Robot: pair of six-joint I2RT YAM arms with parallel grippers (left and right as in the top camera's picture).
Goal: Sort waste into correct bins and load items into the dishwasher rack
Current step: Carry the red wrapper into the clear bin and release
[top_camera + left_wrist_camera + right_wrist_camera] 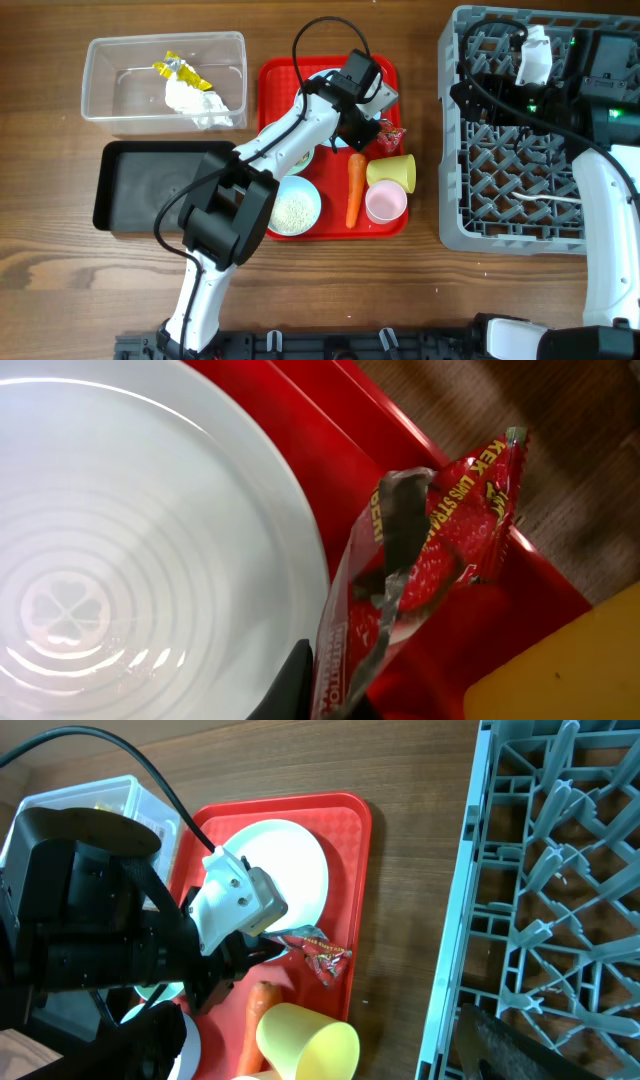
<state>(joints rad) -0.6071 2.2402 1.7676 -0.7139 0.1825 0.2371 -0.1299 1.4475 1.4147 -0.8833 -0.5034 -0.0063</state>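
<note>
pinching the red wrapper [440, 540], left hand's [283, 947] fingers barely show; right hand [485, 70] wide above the rack [510, 170].

A flat red serving tray [272, 85] lies on the brown wooden table [420, 295].

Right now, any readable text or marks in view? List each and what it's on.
"KEK": yellow letters, red wrapper.
"STRA…": same wrapper, next line; rest lost in creases.
Small print at the wrapper's lower end: too blurred.
Clover emblem, no letters: embossed at centre of plate.
Other views: nothing legible.
</note>
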